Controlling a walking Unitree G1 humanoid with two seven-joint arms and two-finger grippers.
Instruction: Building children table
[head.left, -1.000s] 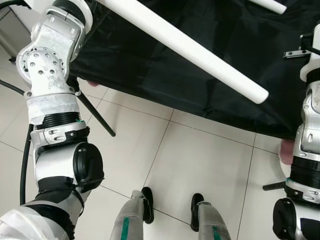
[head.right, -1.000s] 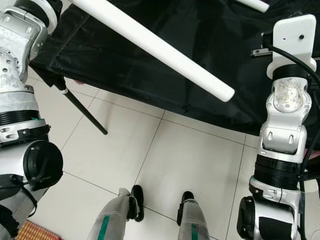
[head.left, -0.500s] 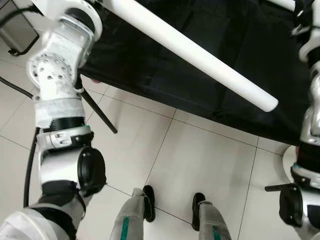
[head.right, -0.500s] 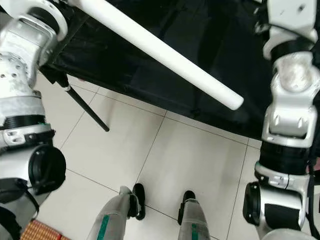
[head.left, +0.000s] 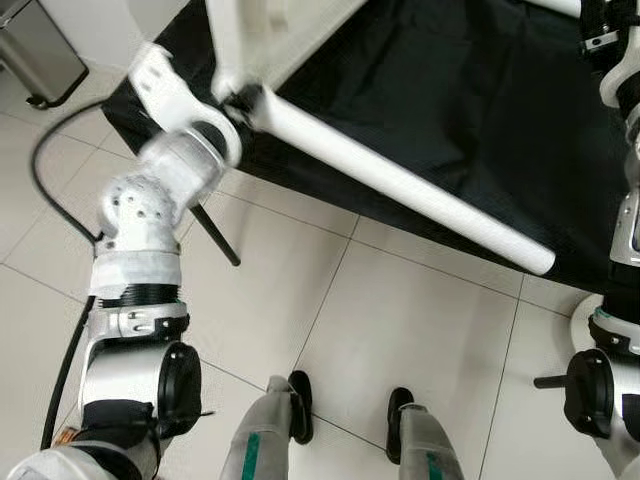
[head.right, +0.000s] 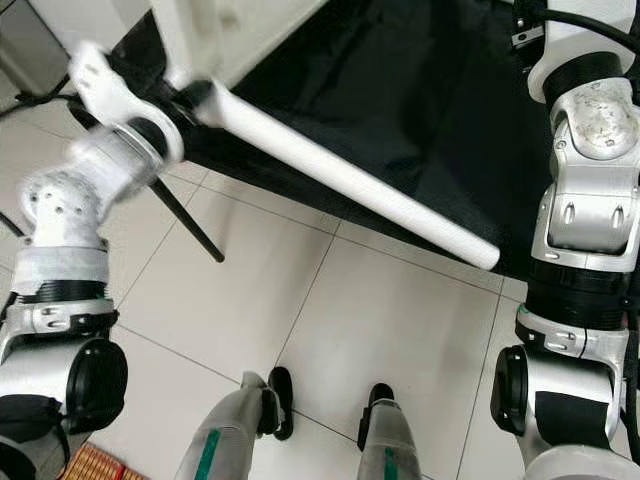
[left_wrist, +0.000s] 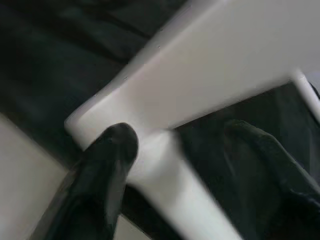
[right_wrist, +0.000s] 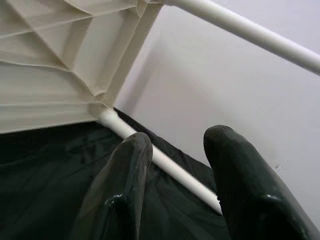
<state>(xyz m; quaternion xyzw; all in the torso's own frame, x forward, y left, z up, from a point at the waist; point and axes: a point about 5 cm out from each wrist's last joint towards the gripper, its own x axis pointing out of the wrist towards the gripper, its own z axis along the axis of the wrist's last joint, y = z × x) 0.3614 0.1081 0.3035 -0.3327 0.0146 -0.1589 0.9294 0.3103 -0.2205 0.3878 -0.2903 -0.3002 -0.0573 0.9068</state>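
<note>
— Where's the table leg (head.left: 400, 187)?

— Its long axis slants from my left end effector (left_wrist: 175, 145), open around its top at the tabletop (left_wrist: 225, 65), towards me. My right end effector (right_wrist: 175, 145) is released.

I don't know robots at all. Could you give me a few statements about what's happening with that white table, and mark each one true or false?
1. The white table leg juts out over the tiled floor. True.
2. The left pincer is at the corner where that leg meets the tabletop. True.
3. The cloth under the table is red. False: it is black.
4. The right pincer is clamped on a leg. False: its fingers are open, holding nothing.
5. The robot is kneeling. False: it stands on its feet.
</note>
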